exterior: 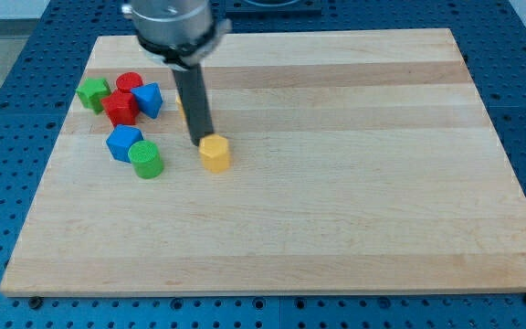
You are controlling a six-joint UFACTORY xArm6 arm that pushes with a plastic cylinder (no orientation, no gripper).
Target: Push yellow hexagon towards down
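Observation:
A yellow hexagon [215, 153] lies on the wooden board [336, 183], left of the view's middle. My tip [202, 143] is at the end of the dark rod, touching the hexagon's upper left edge. A second yellow block [181, 106] is mostly hidden behind the rod, so its shape cannot be made out.
A cluster of blocks sits at the view's upper left: a green block [93, 93], a red cylinder [130, 82], a red block [120, 108], a blue block [148, 99], another blue block [124, 143] and a green cylinder [145, 158]. The board's left edge is close to them.

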